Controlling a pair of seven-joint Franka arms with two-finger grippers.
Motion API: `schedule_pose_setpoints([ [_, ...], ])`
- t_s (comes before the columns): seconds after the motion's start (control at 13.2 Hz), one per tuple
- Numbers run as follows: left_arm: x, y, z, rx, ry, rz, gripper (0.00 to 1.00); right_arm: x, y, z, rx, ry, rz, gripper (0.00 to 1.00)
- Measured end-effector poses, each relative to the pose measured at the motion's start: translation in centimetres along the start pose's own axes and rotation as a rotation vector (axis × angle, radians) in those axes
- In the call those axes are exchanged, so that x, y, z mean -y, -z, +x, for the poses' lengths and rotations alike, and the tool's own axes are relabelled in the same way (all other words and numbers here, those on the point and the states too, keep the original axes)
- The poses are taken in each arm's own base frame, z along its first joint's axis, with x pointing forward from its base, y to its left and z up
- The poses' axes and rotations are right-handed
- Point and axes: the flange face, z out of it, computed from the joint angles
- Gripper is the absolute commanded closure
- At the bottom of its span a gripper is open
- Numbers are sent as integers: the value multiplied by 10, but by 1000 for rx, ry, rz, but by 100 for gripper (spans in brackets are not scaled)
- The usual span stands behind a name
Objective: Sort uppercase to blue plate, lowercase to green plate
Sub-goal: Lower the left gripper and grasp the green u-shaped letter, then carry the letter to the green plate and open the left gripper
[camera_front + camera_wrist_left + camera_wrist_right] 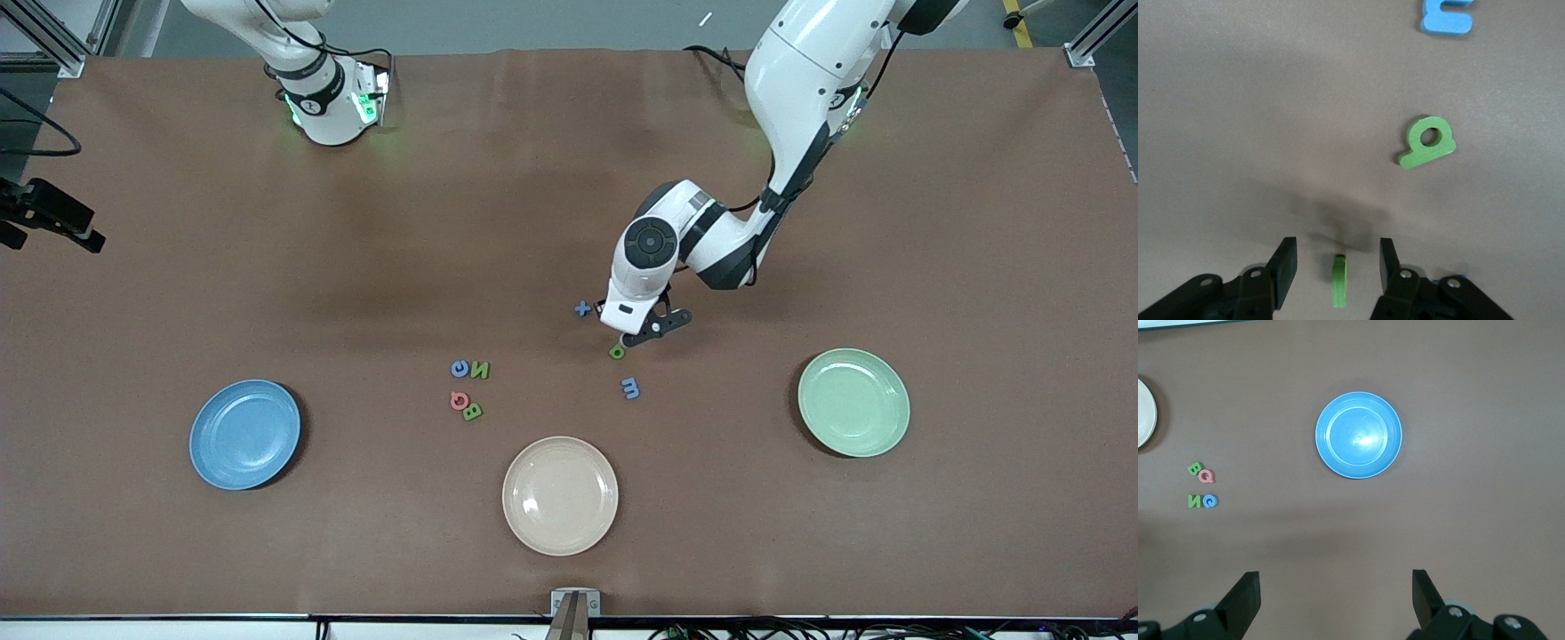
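Now, reading across the table from the right arm's end, the blue plate [244, 435] lies bare, with no letter in it. Next comes a tight cluster of capitals: blue G [460, 368] touching green N [479, 370], and just nearer the front camera the red Q [459, 400] beside green B [472, 411]. The cream plate [560, 495] sits nearest the camera, also bare. The blue x [582, 308] lies partly tucked by the left arm's wrist. The left gripper [1337, 263] is down at the table with fingers spread, a small green letter [1339, 281] standing on edge between them, its shape impossible to read. Close by lie the green p [617, 351] and the blue m [630, 388]. The green plate [853, 402] holds nothing. The right gripper [1336, 595] waits high over the blue plate's end, fingers wide apart.
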Motion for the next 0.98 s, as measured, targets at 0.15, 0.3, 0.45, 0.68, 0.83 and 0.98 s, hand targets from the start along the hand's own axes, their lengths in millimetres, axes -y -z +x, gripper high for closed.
schedule_pose_setpoints([
  [0.15,0,-3,-1,3,-1,4,56,0,0,0,0,0,0,0],
  [0.3,0,-7,-2,7,-2,8,64,0,0,0,0,0,0,0],
  [0.45,0,-10,-5,10,-4,13,78,0,0,0,0,0,0,0],
  [0.68,-1,-12,-6,11,-3,14,100,0,0,0,0,0,0,0],
  [0.83,-1,-12,-6,11,-3,14,100,0,0,0,0,0,0,0],
  [0.98,-1,-10,-5,9,-2,11,100,0,0,0,0,0,0,0],
])
